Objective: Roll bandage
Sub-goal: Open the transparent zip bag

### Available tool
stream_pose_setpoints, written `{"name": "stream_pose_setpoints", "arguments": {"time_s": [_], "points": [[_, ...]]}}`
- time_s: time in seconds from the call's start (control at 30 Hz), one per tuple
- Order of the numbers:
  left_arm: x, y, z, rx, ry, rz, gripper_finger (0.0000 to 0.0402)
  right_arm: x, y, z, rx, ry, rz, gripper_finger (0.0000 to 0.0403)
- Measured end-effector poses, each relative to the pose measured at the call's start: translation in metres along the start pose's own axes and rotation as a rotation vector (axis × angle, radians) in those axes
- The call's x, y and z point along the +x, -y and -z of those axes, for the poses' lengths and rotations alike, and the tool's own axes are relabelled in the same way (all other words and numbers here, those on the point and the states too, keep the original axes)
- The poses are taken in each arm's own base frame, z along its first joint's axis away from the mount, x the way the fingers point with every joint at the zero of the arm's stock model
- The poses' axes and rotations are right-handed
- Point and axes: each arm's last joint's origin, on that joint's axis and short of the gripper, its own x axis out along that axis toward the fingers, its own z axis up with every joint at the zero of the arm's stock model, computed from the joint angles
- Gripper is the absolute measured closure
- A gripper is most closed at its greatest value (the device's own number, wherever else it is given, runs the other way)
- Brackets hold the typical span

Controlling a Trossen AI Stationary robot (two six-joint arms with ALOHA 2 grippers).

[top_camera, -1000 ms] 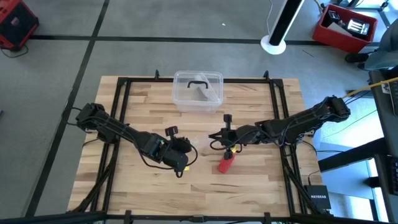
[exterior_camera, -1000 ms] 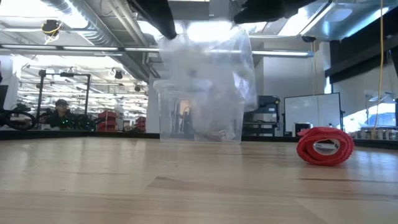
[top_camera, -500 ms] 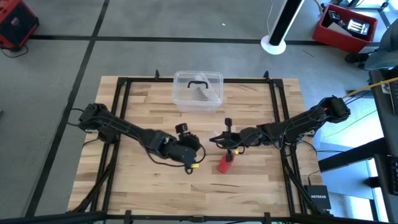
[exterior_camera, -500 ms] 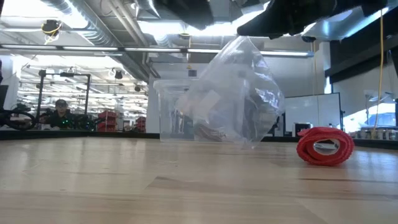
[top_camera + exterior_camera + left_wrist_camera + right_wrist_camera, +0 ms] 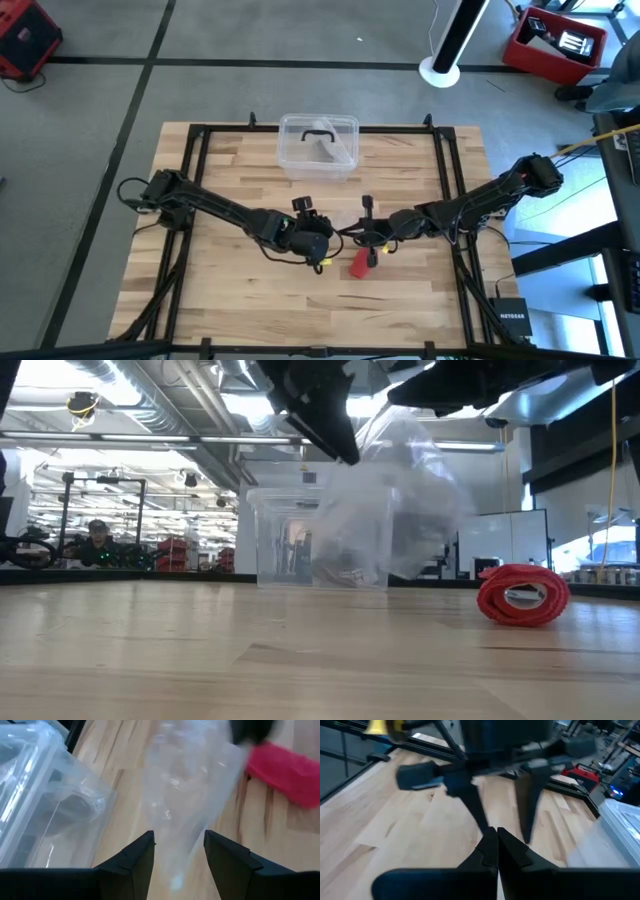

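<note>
Red rolled bandage (image 5: 522, 595) lying on the wooden counter (image 5: 230, 270) just beside the right hand (image 5: 372, 240), pinched closed on a clear plastic bag (image 5: 395, 500), facing the left hand (image 5: 322, 243), fingers (image 5: 140, 857) parted around that bag's edge, clear box (image 5: 318, 146) well behind.

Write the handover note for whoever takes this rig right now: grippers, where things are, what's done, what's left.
Left gripper: open, at mid-table, fingers either side of a clear plastic bag but not closed on it.
Right gripper: shut, pinching that bag and holding it up off the table.
Bandage: red, already a roll, lying on the table beside the grippers, in neither gripper.
Clear plastic box: at the far edge of the table.
Done: rolling.
Left: probably bagging the roll; that is a guess.
</note>
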Motion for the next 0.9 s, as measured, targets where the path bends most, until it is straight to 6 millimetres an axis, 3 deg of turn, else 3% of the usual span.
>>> {"name": "stream_pose_setpoints", "arguments": {"time_s": [0.17, 0.53, 0.9], "points": [[0.0012, 0.0010, 0.0015, 0.041, -0.007, -0.013, 0.0243, 0.0000, 0.0000, -0.0004, -0.004, 0.004, -0.001, 0.0403], [-0.0039, 0.0052, 0.0022, 0.171, 0.002, -0.006, 0.0335, 0.0000, -0.0020, -0.0005, 0.003, 0.014, -0.070, 0.0403], [-0.0042, 0.0052, -0.0031, 0.232, 0.052, -0.046, 0.0343, 0.0008, -0.0031, -0.0003, 0.023, 0.020, -0.102, 0.0403]]}}
